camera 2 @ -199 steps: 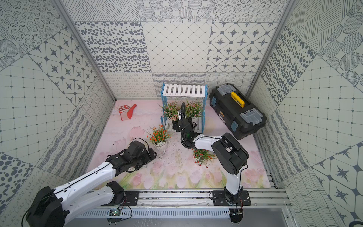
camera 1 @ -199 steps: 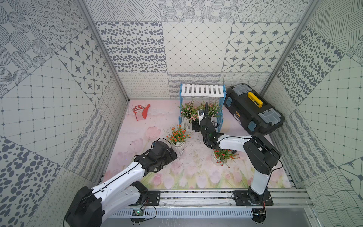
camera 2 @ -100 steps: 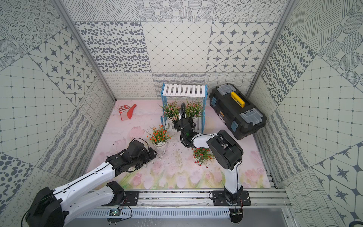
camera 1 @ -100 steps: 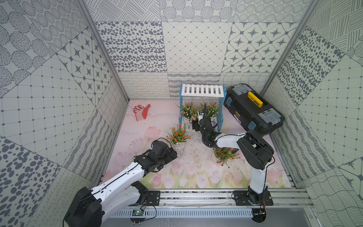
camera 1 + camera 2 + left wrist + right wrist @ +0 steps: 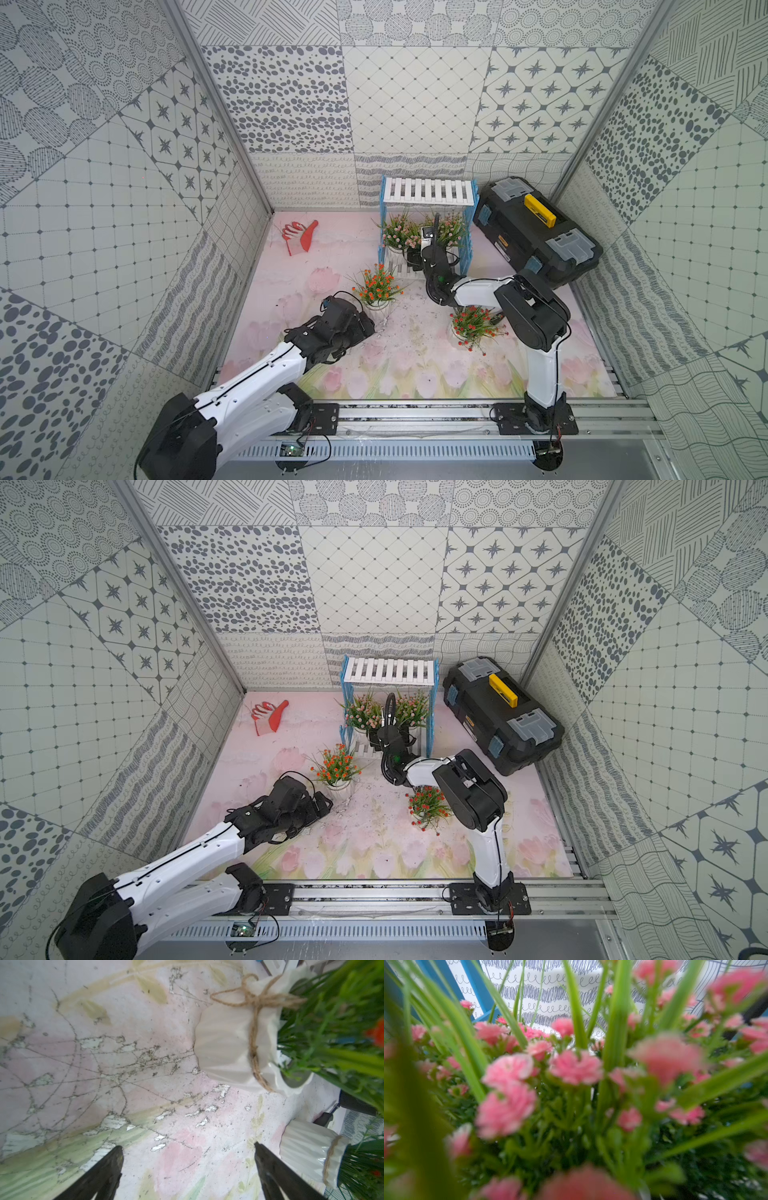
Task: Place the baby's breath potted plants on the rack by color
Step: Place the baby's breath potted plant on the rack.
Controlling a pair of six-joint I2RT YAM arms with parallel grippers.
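Fingers (image 5: 104,1172) of the left gripper (image 5: 188,1147) stand spread wide just above the flowered mat (image 5: 399,365), with nothing between them, well in front of the rack (image 5: 428,193). Also well in front of the rack, toward its right side, the nearer orange-red plant (image 5: 473,326) stands on the mat close beside the right arm's forearm. The farther orange-red plant (image 5: 377,286) stands upright on the mat just before the rack's left front corner. In the left wrist view its white ribbed pot (image 5: 228,1047), tied with twine, lies a little beyond the spread fingers and apart from them.

The right gripper (image 5: 414,257) reaches into the rack's lower tier from the front, between the left pink plant (image 5: 395,235) and the right pink plant (image 5: 451,227), which both stand on that tier. Leaves and the wrist hide its fingers, so I cannot tell whether they are spread or pinching anything. The right wrist view is crowded with blurred pink blooms (image 5: 575,1068) and green blades, and I cannot tell which pot they belong to.

Just beside the rack on its right sits the black toolbox (image 5: 536,232). Well off to the rack's left, near the wall, lies a red glove (image 5: 299,239).
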